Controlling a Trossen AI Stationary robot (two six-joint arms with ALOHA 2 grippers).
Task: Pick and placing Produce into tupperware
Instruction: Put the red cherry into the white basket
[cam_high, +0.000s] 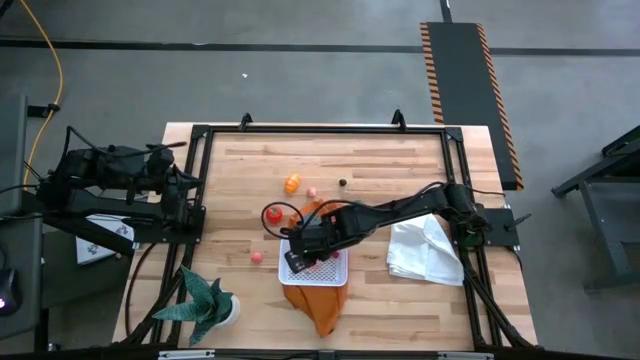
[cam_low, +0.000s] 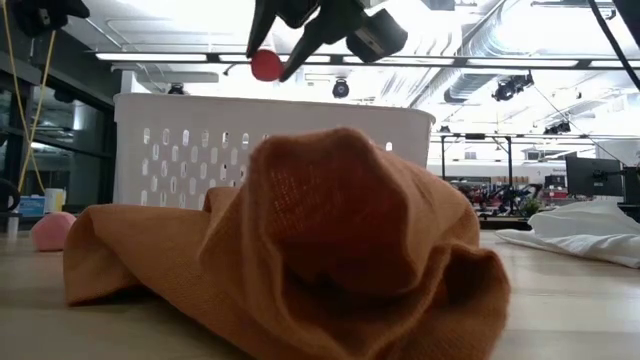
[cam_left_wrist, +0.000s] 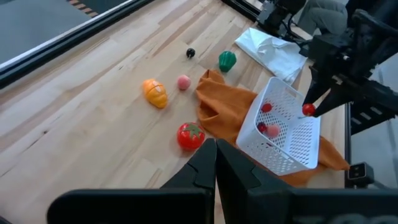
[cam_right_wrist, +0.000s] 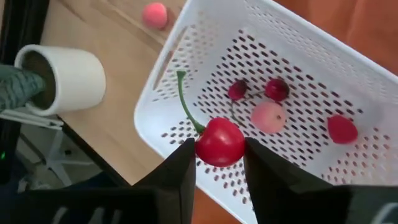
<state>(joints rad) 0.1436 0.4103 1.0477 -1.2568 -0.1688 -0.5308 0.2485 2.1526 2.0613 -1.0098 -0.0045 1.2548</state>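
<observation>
- Risk first: right tool (cam_right_wrist: 219, 163) is clenched on a red cherry (cam_right_wrist: 220, 142) and hangs roughly over the middle of the tupperware (cam_right_wrist: 186, 37). My guess is a drop from here could bounce out onto the tabletop (cam_high: 400, 170).
- Container sits on a bunched orange cloth (cam_low: 330, 230) and looks tipped in the left wrist view, so anything landing in it could roll toward the low side, or the whole thing could shift.
- Green stem (cam_right_wrist: 184, 99) sticks up out of the cherry and could snag on a finger when the tool lets go.
- Cherry sits squarely between the two fingertips, well above the perforated base, not touching it.
- Already inside: a pair of dark cherries (cam_right_wrist: 277, 89), a pink piece (cam_right_wrist: 268, 117) and a red piece (cam_right_wrist: 342, 129).
- Not yet in the container: tomato (cam_left_wrist: 190, 135), orange piece (cam_left_wrist: 155, 93), small pink one (cam_left_wrist: 183, 81), green pepper (cam_left_wrist: 227, 60), dark ball (cam_left_wrist: 191, 53), plus a pink piece (cam_high: 257, 257) left of the container.
- Left tool (cam_left_wrist: 216, 163) is clenched on nothing, parked off the left edge. Potted plant (cam_high: 205, 305) stands at the near left corner.
</observation>
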